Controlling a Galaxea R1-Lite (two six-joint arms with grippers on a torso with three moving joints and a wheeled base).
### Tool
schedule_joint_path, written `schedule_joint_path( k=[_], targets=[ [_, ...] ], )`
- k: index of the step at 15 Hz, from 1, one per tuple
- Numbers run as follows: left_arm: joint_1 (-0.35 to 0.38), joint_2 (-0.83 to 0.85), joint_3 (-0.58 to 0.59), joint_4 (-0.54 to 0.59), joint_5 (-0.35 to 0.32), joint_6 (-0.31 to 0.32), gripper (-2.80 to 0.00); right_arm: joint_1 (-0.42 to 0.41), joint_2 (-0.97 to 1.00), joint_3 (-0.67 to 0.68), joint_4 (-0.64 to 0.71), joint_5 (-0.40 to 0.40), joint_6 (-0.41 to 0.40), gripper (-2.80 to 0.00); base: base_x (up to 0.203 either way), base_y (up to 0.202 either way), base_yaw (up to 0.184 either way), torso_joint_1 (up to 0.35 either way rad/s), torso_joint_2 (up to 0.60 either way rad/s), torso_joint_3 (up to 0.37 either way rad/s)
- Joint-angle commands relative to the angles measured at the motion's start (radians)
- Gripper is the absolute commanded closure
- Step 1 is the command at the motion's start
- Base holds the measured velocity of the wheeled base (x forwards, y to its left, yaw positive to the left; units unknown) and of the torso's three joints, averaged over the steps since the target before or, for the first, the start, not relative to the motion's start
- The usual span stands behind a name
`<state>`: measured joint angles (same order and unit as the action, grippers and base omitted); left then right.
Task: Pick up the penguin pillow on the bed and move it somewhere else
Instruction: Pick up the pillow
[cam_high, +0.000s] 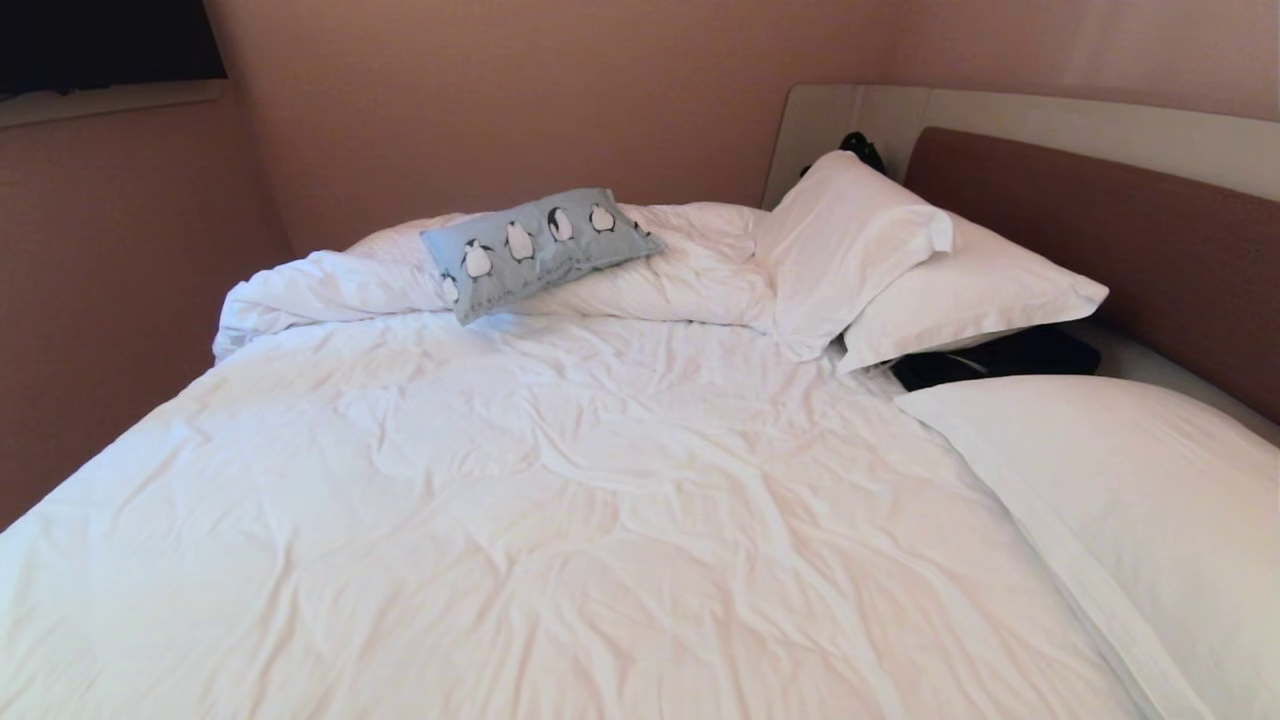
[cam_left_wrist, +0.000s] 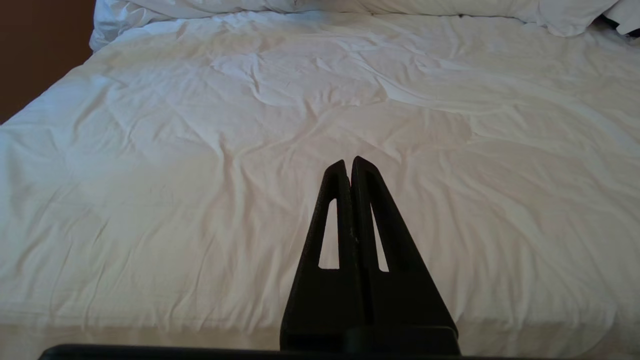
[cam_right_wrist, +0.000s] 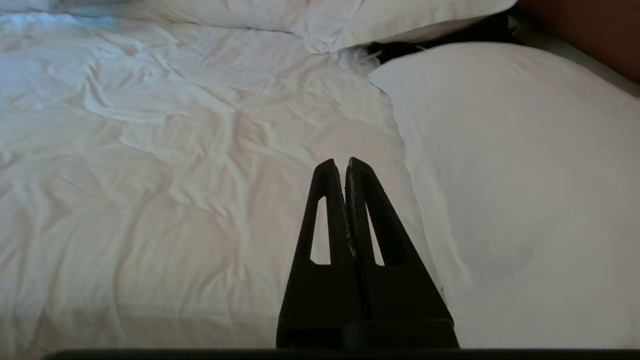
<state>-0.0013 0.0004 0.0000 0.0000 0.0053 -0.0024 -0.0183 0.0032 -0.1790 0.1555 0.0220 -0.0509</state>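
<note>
Pinkish walls close in behind the bed, whose rumpled white duvet fills the head view. At upper centre the penguin pillow lies tilted on the bunched duvet ridge, with white pillows stacked to its right. Both the left claw and right claw hover over the sheets, fingers pressed together, empty.

Left gripper: my jaws are pressed together tip to tip, holding nothing, pointing forward and level.
Right gripper: my jaws are closed too, with only a hairline seam between them, empty, aimed forward.
Arms in my head view: I see neither one; both sit below the frame.
Contact: I can see neither gripper touching anything.
</note>
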Motion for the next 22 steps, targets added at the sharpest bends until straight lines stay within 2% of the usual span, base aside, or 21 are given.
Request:
schedule_joint_path(
  k=[1,3,10,12,14,22],
  targets=[
    [0.0,0.0,0.002,0.0,0.001,-0.001,0.0,0.0,-0.002,0.035,-0.016,-0.007,-0.002,0.0,0.0,0.0,0.0,0.0,0.0,0.0],
    [0.0,0.0,0.002,0.0,0.001,0.0,0.0,0.0,-0.002,0.067,-0.016,-0.007,-0.032,0.0,0.0,0.0,0.0,0.0,0.0,0.0],
    [0.0,0.0,0.0,0.0,0.001,-0.001,0.0,0.0,-0.002,0.122,-0.016,-0.005,-0.05,0.0,0.0,0.0,0.0,0.0,0.0,0.0],
    [0.0,0.0,0.001,0.0,0.001,0.0,0.0,0.0,-0.003,0.125,-0.015,-0.01,-0.027,0.0,0.0,0.0,0.0,0.0,0.0,0.0],
    [0.0,0.0,0.001,0.0,0.001,0.001,0.0,0.0,-0.003,0.131,-0.036,-0.016,0.035,0.0,0.0,0.0,0.0,0.0,0.0,0.0],
    [0.0,0.0,0.002,0.0,0.001,-0.001,0.0,0.0,-0.003,0.138,-0.05,-0.019,0.039,0.0,0.0,0.0,0.0,0.0,0.0,0.0]
  ],
)
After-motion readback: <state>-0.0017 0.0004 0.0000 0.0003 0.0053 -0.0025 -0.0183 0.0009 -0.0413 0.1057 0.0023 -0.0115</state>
